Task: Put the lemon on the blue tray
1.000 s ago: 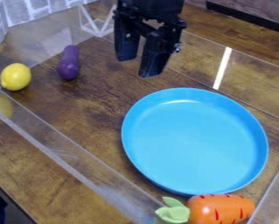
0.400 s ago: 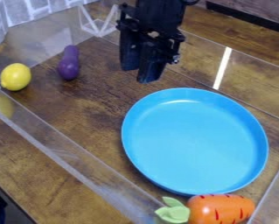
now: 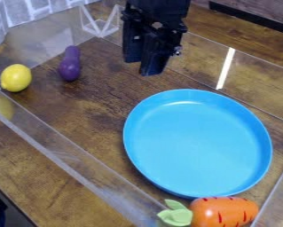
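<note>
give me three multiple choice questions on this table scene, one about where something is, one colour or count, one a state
1. Where does the small bright-yellow toy lemon lie?
A. on the plate
B. at the left edge of the wooden table, left of the purple toy eggplant
C. beside the carrot

2. What colour is the large round plastic tray?
A. blue
B. green
C. red

3. What is in the black gripper?
A. the lemon
B. the eggplant
C. nothing

Answers:
1. B, the lemon sits far left, with the eggplant just to its right.
2. A, the tray is bright blue, with the orange toy carrot with green leaves at its lower rim.
3. C, the gripper hangs above the table beyond the tray with nothing between its fingers.
</note>
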Robot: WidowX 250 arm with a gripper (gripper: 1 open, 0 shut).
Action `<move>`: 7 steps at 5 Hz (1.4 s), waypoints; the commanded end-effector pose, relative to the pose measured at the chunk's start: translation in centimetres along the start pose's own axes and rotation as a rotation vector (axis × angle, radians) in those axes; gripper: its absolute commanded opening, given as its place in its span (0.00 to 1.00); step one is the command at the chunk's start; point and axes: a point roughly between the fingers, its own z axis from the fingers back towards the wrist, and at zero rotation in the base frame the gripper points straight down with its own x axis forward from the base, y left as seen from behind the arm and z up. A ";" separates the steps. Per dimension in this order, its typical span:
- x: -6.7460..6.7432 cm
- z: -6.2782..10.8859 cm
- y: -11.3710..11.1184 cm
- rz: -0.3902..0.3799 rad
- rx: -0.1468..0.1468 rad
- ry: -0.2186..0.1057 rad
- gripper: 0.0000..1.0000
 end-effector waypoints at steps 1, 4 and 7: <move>-0.3 2.8 -0.7 -0.045 0.039 -0.079 0.00; -4.9 1.1 0.3 -0.012 0.063 -0.087 1.00; -8.9 -0.6 11.4 0.102 0.063 -0.087 1.00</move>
